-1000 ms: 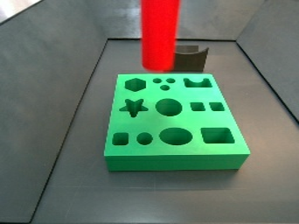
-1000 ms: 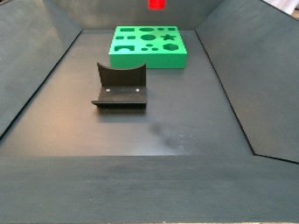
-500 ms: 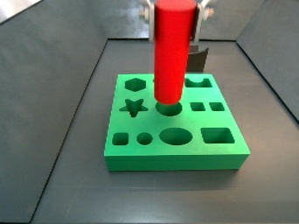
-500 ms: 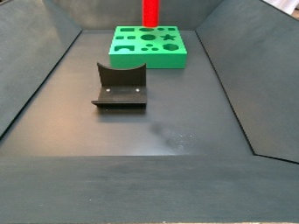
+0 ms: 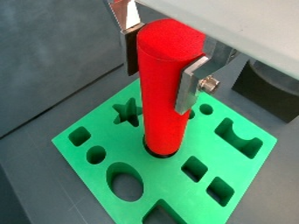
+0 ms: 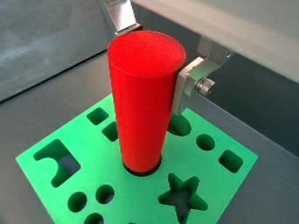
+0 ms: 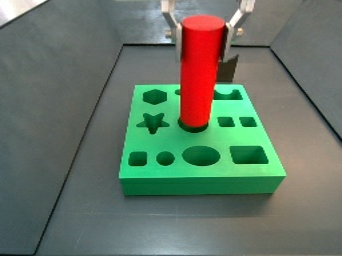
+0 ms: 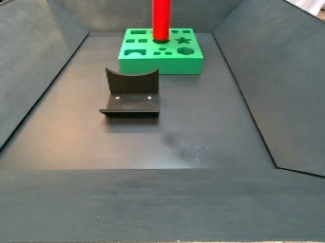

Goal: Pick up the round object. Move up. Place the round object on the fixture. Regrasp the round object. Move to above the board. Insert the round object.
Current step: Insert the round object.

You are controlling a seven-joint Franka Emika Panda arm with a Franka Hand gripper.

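Observation:
The round object (image 7: 199, 75), a red cylinder peg, stands upright with its lower end just above the central round hole of the green board (image 7: 201, 180). My gripper (image 7: 201, 40) is at the peg's top, one silver finger on each side, shut on it. Both wrist views show the peg (image 5: 163, 87) (image 6: 142, 96) between the fingers (image 5: 191, 83) (image 6: 191, 79), reaching down to just above the board (image 5: 158, 171) (image 6: 140, 184). The dark fixture (image 8: 131, 90) stands empty on the floor in front of the board (image 8: 159, 65). In a side view it shows behind the peg (image 7: 227, 68).
Dark sloping walls (image 8: 45, 85) enclose the grey floor (image 8: 178, 142) on all sides. The board's other cut-outs, among them a star (image 7: 152, 123), a hexagon (image 7: 156, 96) and an oval (image 7: 201, 155), lie around the peg.
The gripper has come down with the peg. The peg's lower end has gone from high above the board to just over the central round hole.

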